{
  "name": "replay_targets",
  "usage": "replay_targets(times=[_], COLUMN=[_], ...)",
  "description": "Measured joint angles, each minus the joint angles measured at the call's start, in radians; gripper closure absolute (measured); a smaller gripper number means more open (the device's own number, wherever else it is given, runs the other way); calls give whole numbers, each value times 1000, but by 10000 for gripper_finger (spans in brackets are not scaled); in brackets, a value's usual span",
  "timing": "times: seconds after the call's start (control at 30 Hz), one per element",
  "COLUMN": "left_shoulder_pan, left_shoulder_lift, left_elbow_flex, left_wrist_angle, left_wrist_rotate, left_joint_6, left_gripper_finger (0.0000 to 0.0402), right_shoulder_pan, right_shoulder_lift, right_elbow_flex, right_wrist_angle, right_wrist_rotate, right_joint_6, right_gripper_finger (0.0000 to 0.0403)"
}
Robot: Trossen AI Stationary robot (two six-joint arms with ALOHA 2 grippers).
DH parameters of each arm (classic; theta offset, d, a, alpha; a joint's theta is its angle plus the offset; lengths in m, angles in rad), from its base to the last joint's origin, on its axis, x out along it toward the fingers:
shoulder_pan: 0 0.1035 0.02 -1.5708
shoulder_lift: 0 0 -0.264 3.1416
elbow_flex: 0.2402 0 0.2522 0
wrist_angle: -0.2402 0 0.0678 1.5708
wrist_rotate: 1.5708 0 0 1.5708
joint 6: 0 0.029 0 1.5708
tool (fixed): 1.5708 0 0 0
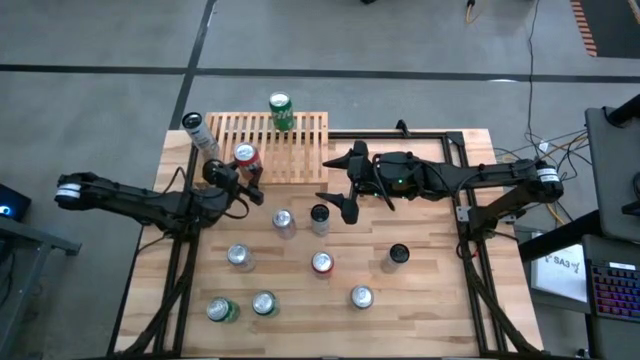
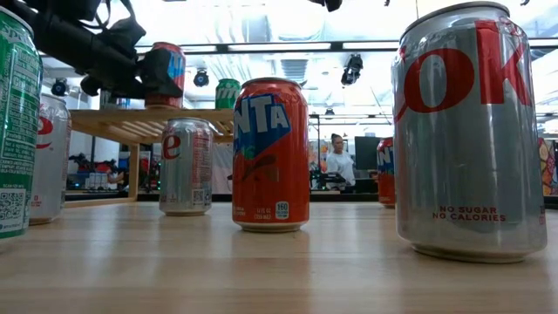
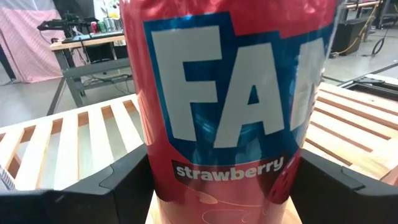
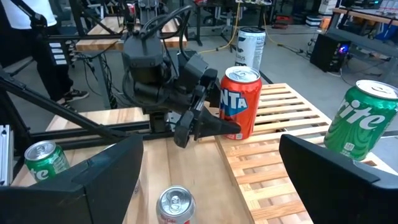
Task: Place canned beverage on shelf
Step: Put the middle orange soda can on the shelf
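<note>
Standing on the shelf point(image 1: 300, 140): two cans (one point(image 1: 246, 157) gripped by left tool point(image 1: 243, 176)).

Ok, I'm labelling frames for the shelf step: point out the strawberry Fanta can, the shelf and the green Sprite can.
strawberry Fanta can point(image 4: 240, 102): right wrist view, on its red label.
shelf point(image 1: 300, 140): high view, on bare slats right of centre.
green Sprite can point(image 1: 281, 111): high view, on its side below the top.

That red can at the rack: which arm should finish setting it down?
Likely the left. Its gripper already clasps the red can at the edge of the rack; the right gripper hangs open and empty nearby.
</note>
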Motion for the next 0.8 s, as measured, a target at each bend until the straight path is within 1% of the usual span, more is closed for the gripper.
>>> replay_targets(times=[0.4, 0.5, 0.67, 0.8], left_shoulder_pan=[0, 0, 0, 0], left_shoulder_lift=[4, 5, 5, 5], left_elbow_flex=[-4, -4, -4, -4], left_wrist_angle=[2, 1, -3, -3], left_wrist_rotate=[-7, -7, -7, -7], left_joint_6=[-9, -9, -5, 1], left_gripper_finger=[112, 98, 62, 52], right_shoulder_pan=[0, 0, 0, 0], right_shoulder_lift=[0, 0, 0, 0], right_elbow_flex=[0, 0, 0, 0], right_wrist_angle=[-1, -2, -8, -9], right_wrist_rotate=[0, 0, 0, 0], right_joint_6=[7, 8, 14, 18], right_gripper_finger=[39, 39, 39, 39])
